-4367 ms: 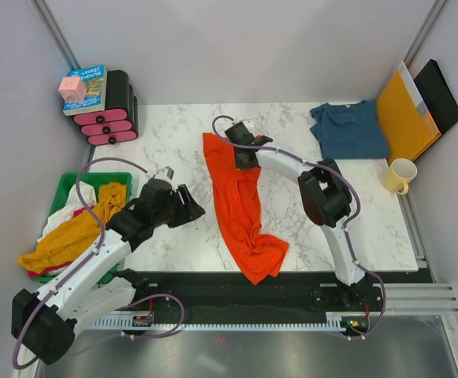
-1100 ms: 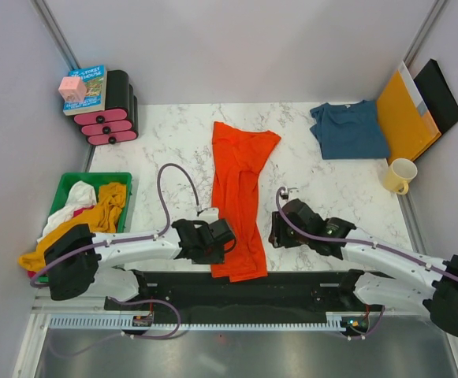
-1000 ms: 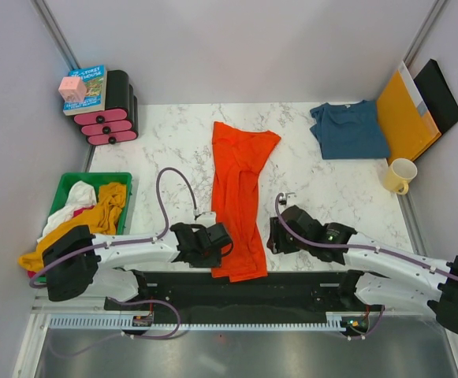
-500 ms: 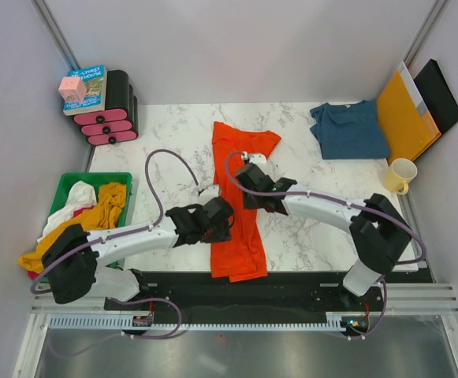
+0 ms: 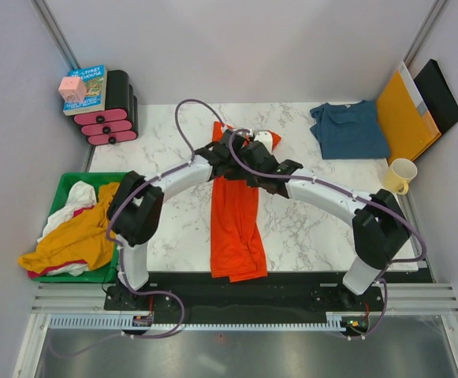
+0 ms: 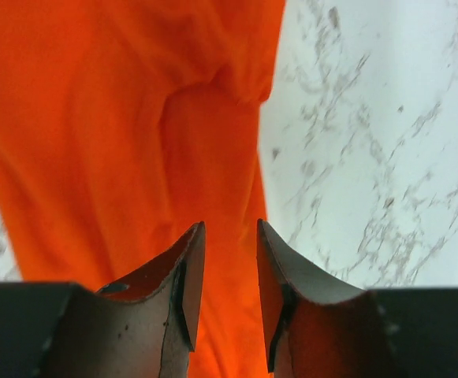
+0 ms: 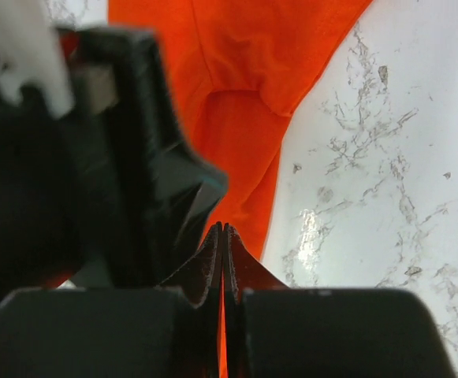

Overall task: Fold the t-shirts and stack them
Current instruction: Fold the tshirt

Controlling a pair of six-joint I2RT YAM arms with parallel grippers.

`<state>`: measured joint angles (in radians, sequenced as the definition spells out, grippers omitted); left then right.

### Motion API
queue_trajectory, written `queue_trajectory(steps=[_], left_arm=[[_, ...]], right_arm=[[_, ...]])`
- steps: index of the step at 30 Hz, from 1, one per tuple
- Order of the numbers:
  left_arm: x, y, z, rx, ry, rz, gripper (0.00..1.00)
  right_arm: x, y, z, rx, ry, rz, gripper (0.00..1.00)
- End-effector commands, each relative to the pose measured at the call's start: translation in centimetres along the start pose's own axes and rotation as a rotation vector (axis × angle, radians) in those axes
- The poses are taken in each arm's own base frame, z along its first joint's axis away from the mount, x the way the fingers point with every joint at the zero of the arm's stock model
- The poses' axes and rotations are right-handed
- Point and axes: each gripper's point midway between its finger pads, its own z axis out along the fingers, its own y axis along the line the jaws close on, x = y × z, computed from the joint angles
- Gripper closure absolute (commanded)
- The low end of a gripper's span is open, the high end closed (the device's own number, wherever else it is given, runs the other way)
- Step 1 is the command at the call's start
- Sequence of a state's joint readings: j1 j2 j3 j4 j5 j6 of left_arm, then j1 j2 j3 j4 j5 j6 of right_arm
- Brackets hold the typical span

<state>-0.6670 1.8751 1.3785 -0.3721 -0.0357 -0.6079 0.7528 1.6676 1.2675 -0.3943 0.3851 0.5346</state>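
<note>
The orange-red t-shirt (image 5: 235, 228) lies in a long narrow strip down the middle of the marble table (image 5: 173, 228), its wide end toward the back. Both grippers hang over that far part, close together. My left gripper (image 5: 230, 148) (image 6: 229, 224) has its jaws apart, and orange cloth (image 6: 94, 118) shows below and through the gap. My right gripper (image 5: 250, 156) (image 7: 224, 227) is shut, tips touching, above the shirt's right edge (image 7: 244, 47); the left gripper's black body (image 7: 134, 157) fills the left of that view. The dark teal t-shirt (image 5: 348, 130) lies at the back right.
A green bin (image 5: 65, 189) with mustard and white garments sits at the left edge. A yellow mug (image 5: 400, 175), an orange-yellow envelope (image 5: 406, 114) and a black panel (image 5: 440, 94) stand at the right. A black-and-pink stack (image 5: 110, 110) with a book is at the back left.
Both arms swung from the shirt's near end to its far end and now meet there. The right jaws went from apart to shut. The left jaws narrowed.
</note>
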Motion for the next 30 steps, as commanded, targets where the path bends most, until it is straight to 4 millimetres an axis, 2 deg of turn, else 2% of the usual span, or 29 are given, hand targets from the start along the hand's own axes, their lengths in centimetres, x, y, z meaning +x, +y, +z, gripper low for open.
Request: queue_trajectory(steps=[1, 3, 4, 5, 6, 7, 8, 9, 10, 11, 12, 13, 14, 15, 16, 17, 18, 19, 20, 22, 23, 24, 25, 26, 27, 28, 29, 30], left_arm=[[-2.4, -1.0, 3.1, 0.061, 0.035, 0.085, 0.61], [-3.1, -0.8, 3.9, 0.07, 0.043, 0.057, 0.6], [-4.3, -0.8, 4.1, 0.088, 0.036, 0.029, 0.6], [-4.3, -0.2, 5.0, 0.079, 0.047, 0.014, 0.6], [-5.2, 0.3, 5.2, 0.078, 0.038, -0.004, 0.61], [-5.1, 0.7, 5.9, 0.071, 0.046, -0.012, 0.6], [-5.9, 0.9, 6.0, 0.071, 0.033, -0.02, 0.6], [-6.5, 1.7, 6.3, 0.062, 0.026, -0.035, 0.6], [-6.5, 2.3, 6.9, 0.053, 0.035, -0.044, 0.6], [-6.9, 2.7, 7.2, 0.051, 0.034, -0.053, 0.6], [-8.1, 3.3, 7.1, 0.051, 0.022, -0.077, 0.6], [-8.4, 3.8, 7.4, 0.046, 0.021, -0.091, 0.6], [-9.0, 4.5, 7.8, 0.049, 0.021, -0.113, 0.6], [-9.2, 4.7, 8.1, 0.053, 0.023, -0.121, 0.6], [-9.2, 5.0, 8.3, 0.053, 0.032, -0.128, 0.6], [-9.7, 5.4, 8.9, 0.052, 0.034, -0.132, 0.6], [-9.6, 5.5, 9.3, 0.054, 0.046, -0.124, 0.6], [-9.1, 6.0, 9.4, 0.034, 0.079, -0.125, 0.6], [-10.3, 5.7, 9.5, 0.039, 0.063, -0.122, 0.6], [-9.2, 6.4, 11.0, 0.039, 0.117, -0.135, 0.6], [-10.1, 6.5, 10.7, 0.041, 0.122, -0.158, 0.6], [-9.4, 7.0, 11.6, 0.044, 0.154, -0.18, 0.6], [-9.4, 7.2, 11.7, 0.052, 0.166, -0.199, 0.6], [-10.0, 7.5, 11.5, 0.06, 0.171, -0.234, 0.6], [-9.4, 7.8, 12.2, 0.072, 0.202, -0.257, 0.61], [-9.4, 8.0, 12.3, 0.077, 0.212, -0.275, 0.61], [-9.6, 8.3, 12.4, 0.085, 0.213, -0.297, 0.61], [-9.5, 8.3, 12.5, 0.102, 0.226, -0.306, 0.61]], right_arm=[[-0.4, -2.2, 2.3, 0.091, 0.024, -0.017, 1.0], [-1.5, -2.8, 3.5, 0.094, 0.022, 0.015, 1.0], [-1.0, -3.1, 4.7, 0.107, 0.046, 0.014, 1.0], [-1.9, -3.5, 5.4, 0.108, 0.041, 0.035, 1.0], [-1.3, -3.8, 6.9, 0.122, 0.066, 0.038, 1.0], [-2.6, -4.1, 7.5, 0.12, 0.053, 0.069, 1.0], [-2.1, -4.2, 8.7, 0.121, 0.076, 0.078, 1.0], [-2.3, -4.3, 9.4, 0.118, 0.078, 0.088, 1.0], [-3.8, -4.1, 9.9, 0.11, 0.058, 0.106, 1.0], [-3.3, -4.4, 11.2, 0.124, 0.073, 0.106, 1.0], [-3.6, -4.4, 11.8, 0.122, 0.073, 0.114, 1.0], [-5.1, -4.4, 12.3, 0.114, 0.053, 0.135, 1.0], [-4.8, -4.6, 13.4, 0.123, 0.066, 0.145, 1.0], [-5.4, -4.9, 14.0, 0.121, 0.06, 0.16, 1.0], [-6.8, -4.4, 14.3, 0.097, 0.04, 0.174, 1.0], [-5.9, -4.5, 15.7, 0.091, 0.072, 0.174, 1.0], [-7.8, -4.3, 16.0, 0.082, 0.043, 0.187, 1.0], [-7.5, -4.5, 16.5, 0.089, 0.064, 0.186, 1.0], [-6.4, -4.7, 17.7, 0.098, 0.092, 0.182, 1.0], [-7.2, -5.1, 18.4, 0.088, 0.098, 0.217, 1.0], [-6.4, -5.3, 19.4, 0.088, 0.12, 0.229, 1.0], [-6.3, -5.6, 19.8, 0.085, 0.13, 0.243, 1.0], [-6.7, -5.8, 20.1, 0.085, 0.13, 0.254, 1.0], [-5.8, -6.1, 20.9, 0.091, 0.152, 0.258, 1.0], [-5.8, -6.5, 21.3, 0.09, 0.159, 0.27, 1.0], [-6.0, -6.3, 21.5, 0.079, 0.165, 0.285, 1.0], [-5.1, -6.5, 22.2, 0.083, 0.185, 0.287, 1.0], [-5.1, -7.0, 22.6, 0.086, 0.19, 0.296, 1.0]])
